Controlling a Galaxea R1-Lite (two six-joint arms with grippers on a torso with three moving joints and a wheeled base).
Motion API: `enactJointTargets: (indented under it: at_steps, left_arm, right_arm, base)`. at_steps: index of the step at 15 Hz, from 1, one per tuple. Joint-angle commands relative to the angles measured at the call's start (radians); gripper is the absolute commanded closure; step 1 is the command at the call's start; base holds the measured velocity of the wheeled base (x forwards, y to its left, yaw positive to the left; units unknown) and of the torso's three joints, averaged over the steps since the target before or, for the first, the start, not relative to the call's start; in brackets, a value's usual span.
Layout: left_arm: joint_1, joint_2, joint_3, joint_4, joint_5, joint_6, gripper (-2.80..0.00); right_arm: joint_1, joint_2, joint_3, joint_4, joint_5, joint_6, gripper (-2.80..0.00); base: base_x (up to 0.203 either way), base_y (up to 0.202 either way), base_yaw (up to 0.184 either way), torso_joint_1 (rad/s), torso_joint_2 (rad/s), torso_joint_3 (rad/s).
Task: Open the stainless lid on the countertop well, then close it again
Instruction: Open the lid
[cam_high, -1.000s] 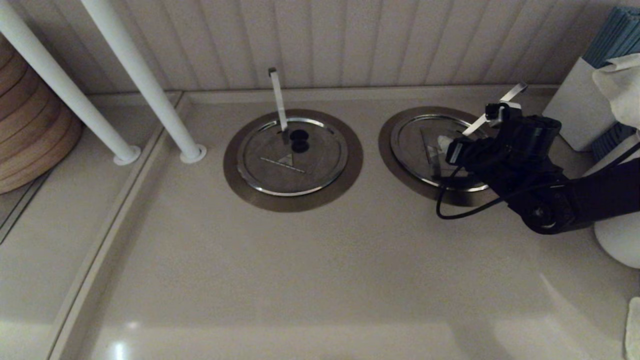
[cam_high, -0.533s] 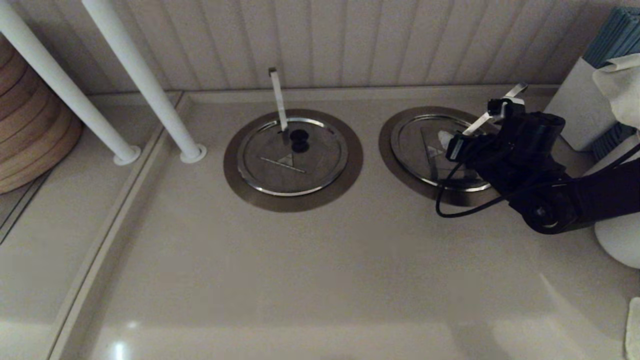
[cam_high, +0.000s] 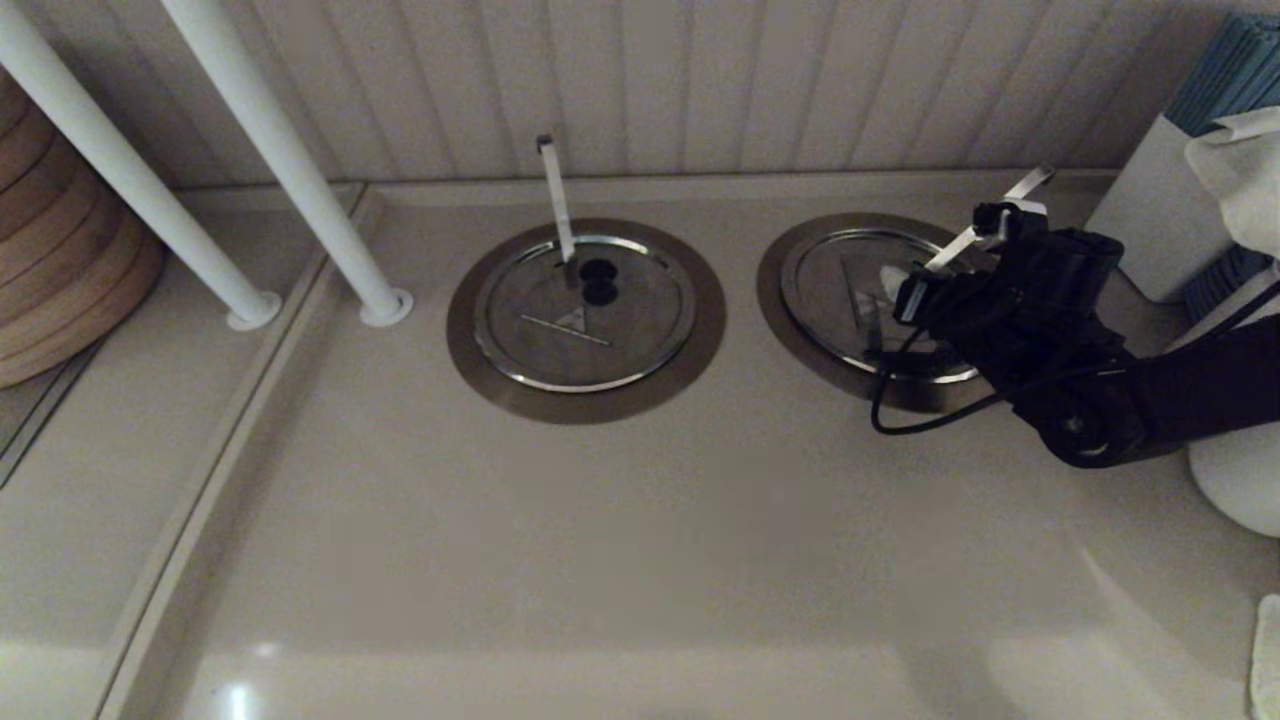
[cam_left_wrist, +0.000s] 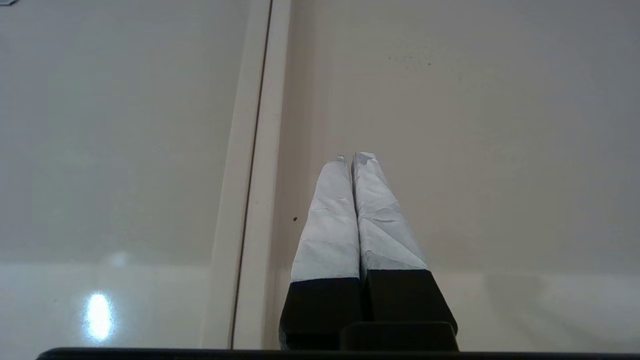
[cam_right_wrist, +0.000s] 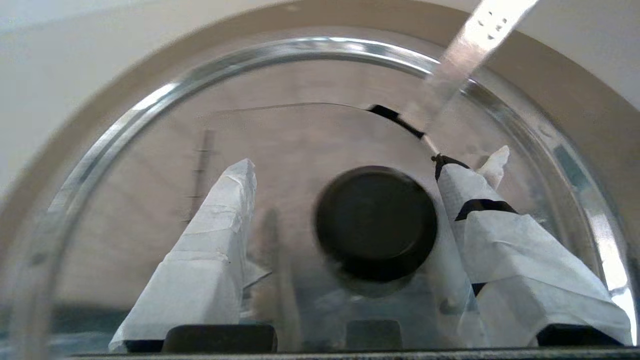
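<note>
The countertop (cam_high: 600, 560) fills most of the head view, pale and glossy, backed by a ribbed wall panel (cam_high: 700, 90) along the top of the frame. Two white poles (cam_high: 290, 160) slant down to the counter at upper left. A stack of wooden rings (cam_high: 60, 270) sits at the left edge.

The countertop well (cam_high: 775, 300) lies right of centre, its dull collar visible around the stainless lid (cam_high: 830, 290), which sits flat and closed in it. The diagonal flat strip (cam_high: 1030, 183) rises from the lid toward the upper right. A twin lid (cam_high: 560, 340) with a near-vertical strip (cam_high: 555, 200) lies at frame centre, well apart.

My right gripper (cam_right_wrist: 350, 175) hangs low over the stainless lid, reaching in from the right edge of the head view. In the right wrist view its taped fingers (cam_right_wrist: 210, 250) stand wide apart on either side of the black knob (cam_right_wrist: 376, 222), one close beside it, gripping nothing.

My left gripper (cam_left_wrist: 355, 160) is parked over bare counter, fingers pressed together, holding nothing.
</note>
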Motion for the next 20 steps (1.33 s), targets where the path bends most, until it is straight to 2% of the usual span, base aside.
enactJointTargets:
  at_steps: [1,7,20]
  left_arm:
    - [0.000,0.000,0.000,-0.001,-0.001,-0.002,0.00]
    - [0.000,0.000,0.000,-0.001,0.000,0.000,0.00]
    - [0.000,0.000,0.000,-0.001,0.000,-0.002,0.00]
  right_arm:
    - [-0.003,0.030,-0.006,-0.006,-0.003,-0.001,-2.80]
    - [0.028,0.014,0.005,-0.006,0.004,0.011,-2.80]
    - [0.026,-0.021,0.005,-0.006,-0.001,0.011,-2.80]
  base:
    - [0.000,0.000,0.000,0.000,0.00,0.000]
    - [0.000,0.000,0.000,0.000,0.00,0.000]
    - [0.000,0.000,0.000,0.000,0.00,0.000]
